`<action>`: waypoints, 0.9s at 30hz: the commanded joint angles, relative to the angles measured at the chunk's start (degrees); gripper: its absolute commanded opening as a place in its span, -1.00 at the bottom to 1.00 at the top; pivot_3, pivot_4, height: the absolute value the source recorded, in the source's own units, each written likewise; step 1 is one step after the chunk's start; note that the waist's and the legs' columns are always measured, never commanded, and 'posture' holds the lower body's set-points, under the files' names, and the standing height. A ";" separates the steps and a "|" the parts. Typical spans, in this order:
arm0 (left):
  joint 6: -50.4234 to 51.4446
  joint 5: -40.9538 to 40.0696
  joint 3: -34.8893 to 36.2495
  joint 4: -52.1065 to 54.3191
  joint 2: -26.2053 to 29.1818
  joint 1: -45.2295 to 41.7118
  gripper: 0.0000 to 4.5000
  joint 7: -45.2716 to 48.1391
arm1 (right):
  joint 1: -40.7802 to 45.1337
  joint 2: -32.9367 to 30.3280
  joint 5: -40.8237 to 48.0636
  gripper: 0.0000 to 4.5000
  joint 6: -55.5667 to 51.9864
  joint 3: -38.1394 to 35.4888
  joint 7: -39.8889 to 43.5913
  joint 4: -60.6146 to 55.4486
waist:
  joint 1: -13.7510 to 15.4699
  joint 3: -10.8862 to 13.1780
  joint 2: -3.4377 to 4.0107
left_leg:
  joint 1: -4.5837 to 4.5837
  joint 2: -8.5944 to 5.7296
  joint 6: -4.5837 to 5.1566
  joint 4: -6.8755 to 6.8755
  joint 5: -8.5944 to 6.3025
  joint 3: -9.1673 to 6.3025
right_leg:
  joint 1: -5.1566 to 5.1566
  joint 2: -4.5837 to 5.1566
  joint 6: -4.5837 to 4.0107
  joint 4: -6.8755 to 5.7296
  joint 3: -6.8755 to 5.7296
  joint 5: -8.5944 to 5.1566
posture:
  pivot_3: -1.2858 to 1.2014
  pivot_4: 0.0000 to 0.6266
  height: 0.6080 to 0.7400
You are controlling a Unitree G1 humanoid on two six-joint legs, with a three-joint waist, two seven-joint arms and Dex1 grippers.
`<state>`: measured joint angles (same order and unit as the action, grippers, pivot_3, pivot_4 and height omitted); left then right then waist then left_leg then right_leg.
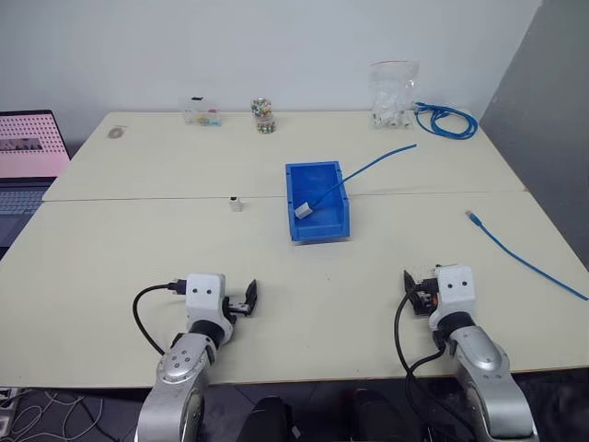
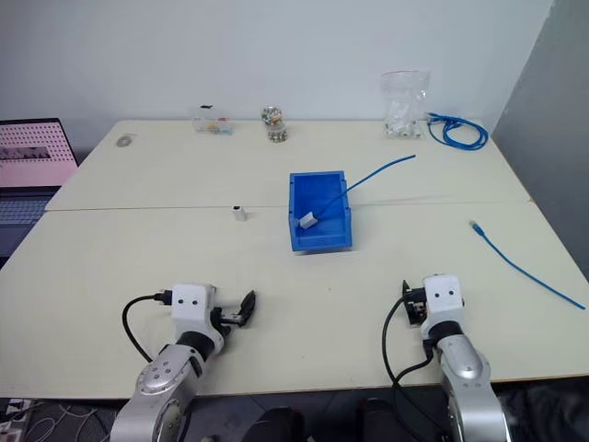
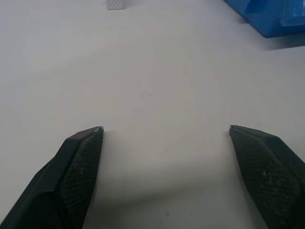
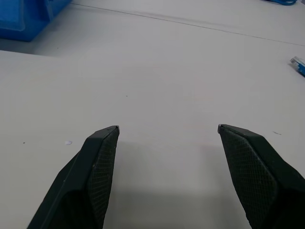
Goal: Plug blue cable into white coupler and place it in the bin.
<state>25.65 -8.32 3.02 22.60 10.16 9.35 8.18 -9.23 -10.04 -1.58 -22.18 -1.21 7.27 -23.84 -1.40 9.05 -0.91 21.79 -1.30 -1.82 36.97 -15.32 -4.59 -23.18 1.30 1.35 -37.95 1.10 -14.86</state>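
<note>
Both grippers (image 3: 166, 138) (image 4: 167, 136) spread near table (image 1: 304, 304) edge, bin (image 1: 317, 202) midtable

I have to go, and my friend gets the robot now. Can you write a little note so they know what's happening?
Left gripper: open, empty, above bare table.
Right gripper: open, empty, also above bare table.
Bin: mid-table, already holding one blue cable with a white coupler on its end; the cable's tail trails out over the rim.
Second blue cable: lying loose on the right side.
Second white coupler: alone, left of the bin.
Left to do, it seems: plug that pair together and bin it.
</note>
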 commanded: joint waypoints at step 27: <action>-7.08 -4.80 -16.17 -5.84 11.35 -25.37 0.97 33.24 | 13.27 -27.68 18.86 0.55 -5.83 -22.81 24.55 16.15 | 0.16 0.10 -0.03 | -0.02 -0.15 0.10 0.04 0.05 0.34 | 0.08 -0.21 0.01 -0.01 -0.15 0.03 | 0.03 -0.52 1.00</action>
<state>21.20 -12.70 -9.83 19.78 21.45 -12.78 35.99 0.95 -34.04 13.71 -26.71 -20.53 26.74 -12.55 -1.24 9.15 -0.93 21.76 -1.45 -1.71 37.00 -15.27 -4.22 -23.09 1.08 1.36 -37.96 0.97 -14.83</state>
